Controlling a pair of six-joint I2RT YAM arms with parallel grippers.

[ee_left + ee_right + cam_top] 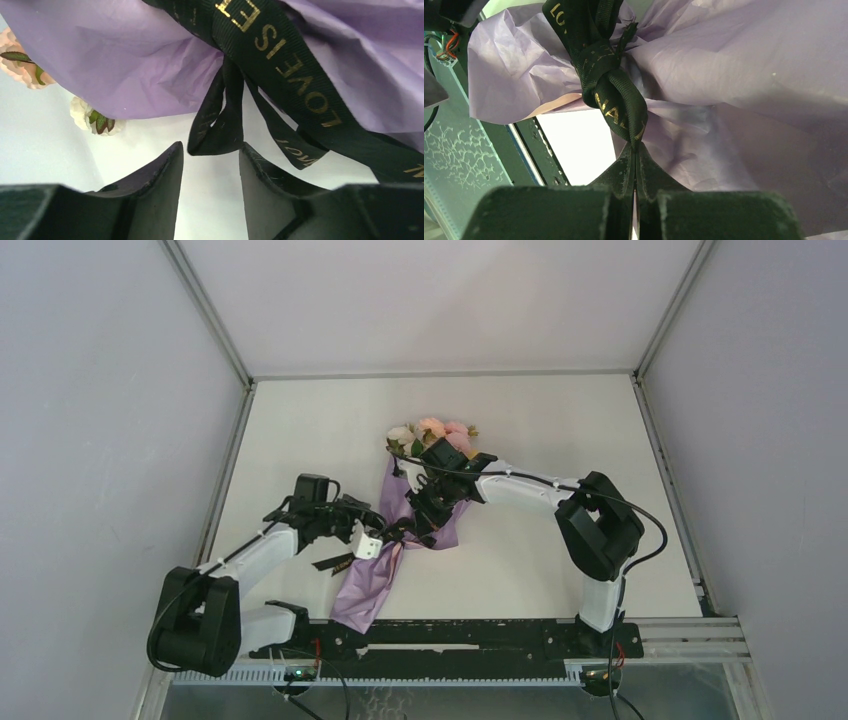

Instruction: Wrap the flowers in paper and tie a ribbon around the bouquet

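A: Left jaws status?
B: They are standing spread, gripping nothing. A folded loop of the black, gold-lettered ribbon (218,131) is hanging just ahead of the gap, above the table (50,145).
A: Right jaws?
B: They are pressing together on the ribbon, its knot sitting just beyond the tips. Crinkled lilac paper (734,65) is bunching around the knot.

Left fingers (156,186) apart, right fingers (621,176) together

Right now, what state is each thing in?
flowers, blooms poking out of the paper's far end
paper, wrapped round the flowers, cinched at the middle
ribbon, knotted around the paper, one loop hanging loose
left fingers, open, ribbon loop at their tips
right fingers, shut on the ribbon below the knot
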